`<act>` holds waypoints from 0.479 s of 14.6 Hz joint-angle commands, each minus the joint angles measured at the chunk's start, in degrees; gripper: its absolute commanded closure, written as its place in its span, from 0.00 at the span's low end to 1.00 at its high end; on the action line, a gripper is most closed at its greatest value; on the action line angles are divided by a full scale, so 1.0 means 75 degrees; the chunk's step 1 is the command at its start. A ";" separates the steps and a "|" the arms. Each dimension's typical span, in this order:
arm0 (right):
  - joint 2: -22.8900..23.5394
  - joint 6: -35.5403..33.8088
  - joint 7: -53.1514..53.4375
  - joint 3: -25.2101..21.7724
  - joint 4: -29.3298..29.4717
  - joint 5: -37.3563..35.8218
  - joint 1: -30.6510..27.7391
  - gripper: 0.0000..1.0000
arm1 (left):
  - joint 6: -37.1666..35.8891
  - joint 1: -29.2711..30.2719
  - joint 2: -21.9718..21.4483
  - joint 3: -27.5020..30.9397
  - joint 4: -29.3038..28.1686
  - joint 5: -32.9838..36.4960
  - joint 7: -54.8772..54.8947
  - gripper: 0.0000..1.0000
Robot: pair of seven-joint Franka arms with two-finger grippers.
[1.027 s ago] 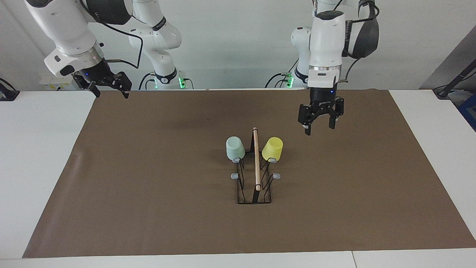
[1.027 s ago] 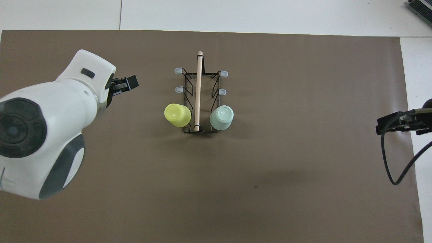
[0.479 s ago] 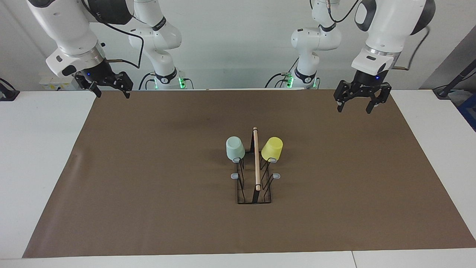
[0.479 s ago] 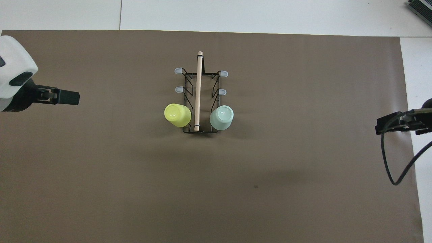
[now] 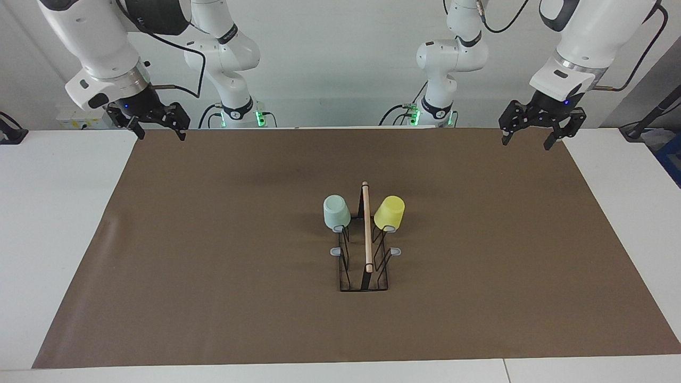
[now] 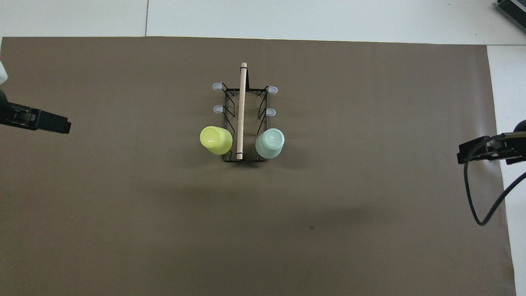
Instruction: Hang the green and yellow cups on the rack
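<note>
**A:** Looking at the hands first: the left gripper (image 5: 531, 136) hangs over the mat's corner at the left arm's end, fingers spread, gripping nothing. The right gripper (image 5: 157, 129) is the same over the corner at the right arm's end, spread and empty.

**B:** And the cups?

**A:** The yellow cup (image 5: 389, 213) sits upside down on a prong on the left arm's side of the rack (image 5: 364, 266); the green cup (image 5: 336, 211) sits upside down on the matching prong on the right arm's side. Both are on the pair of prongs at the rack's end nearer the robots, with the wooden handle (image 5: 367, 226) running between them. The other prongs are bare.

**B:** So what's the step in hand?

**A:** By my reading the hanging is done, and what remains is parking the arms. Doing it well means holding both grippers high and wide of the rack, well apart from the cups.

**B:** Any risk?

**A:** The yellow cup leans outward a little in the overhead view (image 6: 216, 140). A bump to the brown mat (image 5: 213, 276) or rack might tip it off, so I'd make no low sweeps over the middle.
</note>
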 commanded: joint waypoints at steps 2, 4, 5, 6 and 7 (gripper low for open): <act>-0.0067 0.0007 -0.0137 0.0016 -0.0039 0.0142 -0.0067 0.00 | -0.0504 -0.0251 0.0110 0.0267 0.0278 -0.0188 0.0212 0.00; -0.0067 0.0007 -0.0137 0.0016 -0.0039 0.0142 -0.0078 0.00 | -0.0610 -0.0486 0.0075 0.0595 0.0254 -0.0188 0.0189 0.00; -0.0067 0.0007 -0.0137 0.0016 -0.0039 0.0142 -0.0078 0.00 | -0.0668 -0.0475 0.0052 0.0550 0.0254 -0.0188 0.0131 0.00; -0.0067 0.0007 -0.0137 0.0016 -0.0039 0.0142 -0.0078 0.00 | -0.0797 -0.0452 0.0052 0.0526 0.0266 -0.0188 0.0095 0.00; -0.0067 0.0007 -0.0137 0.0016 -0.0039 0.0142 -0.0078 0.00 | -0.0856 -0.0394 0.0017 0.0514 0.0196 -0.0177 0.0060 0.00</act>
